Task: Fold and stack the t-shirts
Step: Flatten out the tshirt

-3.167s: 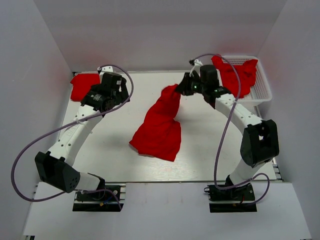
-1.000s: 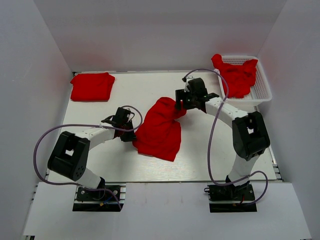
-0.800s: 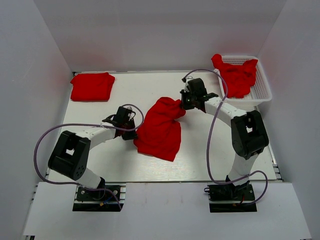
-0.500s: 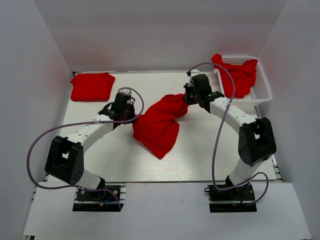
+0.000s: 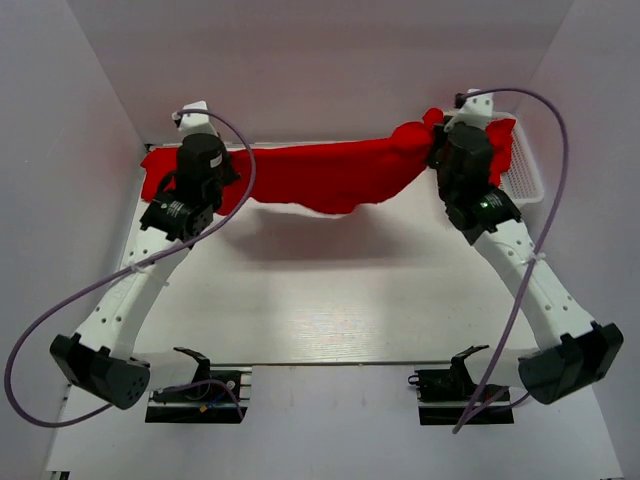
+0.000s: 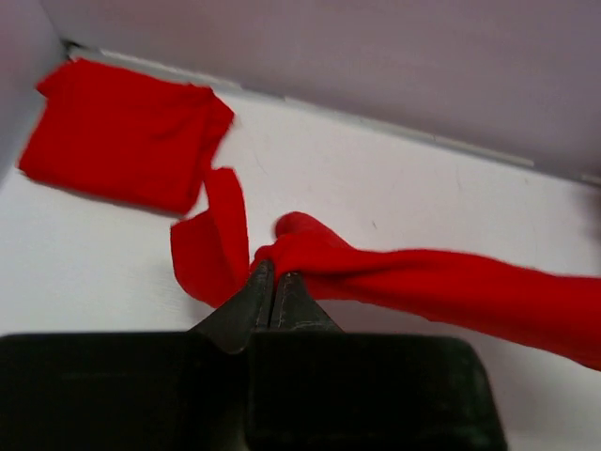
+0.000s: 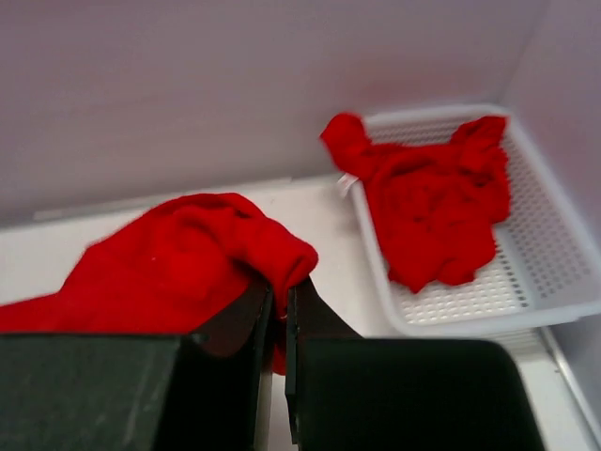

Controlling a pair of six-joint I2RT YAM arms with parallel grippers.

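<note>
The shirt (image 5: 320,178) is clenched by the left gripper (image 6: 272,272) and right gripper (image 7: 279,287). It should be lowered taut and level

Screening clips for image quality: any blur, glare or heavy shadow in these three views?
Top external: sharp and evenly lit; the stretched t-shirt throws a soft shadow on the table, with mild sheen near the front. Left wrist: soft focus, the left gripper a dark featureless mass. Right wrist: also soft, though the basket mesh is legible.
</note>
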